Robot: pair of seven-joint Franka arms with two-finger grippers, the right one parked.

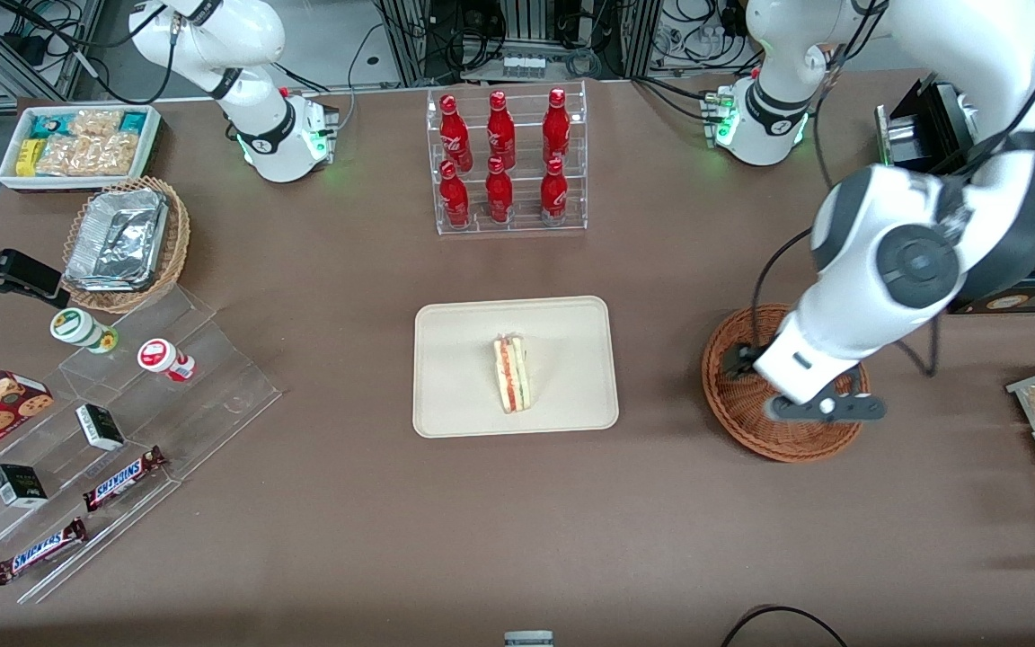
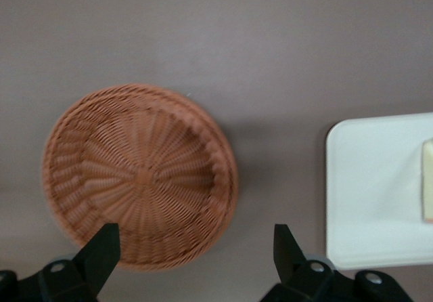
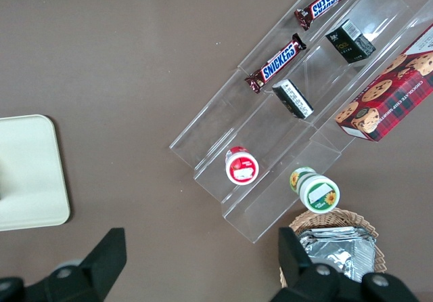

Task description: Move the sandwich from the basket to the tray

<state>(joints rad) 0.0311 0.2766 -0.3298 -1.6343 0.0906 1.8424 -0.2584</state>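
Gripper [image 2: 196, 251]: fingers spread wide and holding nothing; it hangs above the basket, and in the front view the arm's wrist covers part of the basket.
Fingers [image 2: 101, 248]: 2 dark tips, well apart, one over the basket's rim, the other over bare table between basket and tray.
Sandwich [image 1: 512, 374]: lies on the tray, near its middle, cut edge up, red, white and green layers showing in the front view; in the left wrist view only a pale sliver of it [image 2: 427, 180] shows.
Basket [image 1: 733, 395]: round, reddish-brown wicker, nothing in it as the left wrist view [image 2: 139, 177] shows; it stands on the table toward the working arm's end, near the tray but not touching it.
Tray [image 1: 455, 377]: cream, rectangular, rounded corners, low rim; flat on the table at its middle, with only the sandwich on it.
Table [image 1: 517, 521]: brown surface under everything.
Bottle rack [image 1: 508, 162]: clear stand with 6 red bottles in 2 rows, farther from the front camera than the tray.
Foil basket [image 1: 127, 243]: lighter tan wicker holding silver foil containers, toward the parked arm's end.
Snack bin [image 1: 77, 144]: white, filled with packets, farther from the front camera than the foil basket.
Clear steps [image 1: 122, 440]: tiered stand with 2 Snickers bars, 2 small dark boxes and 2 small tubs.
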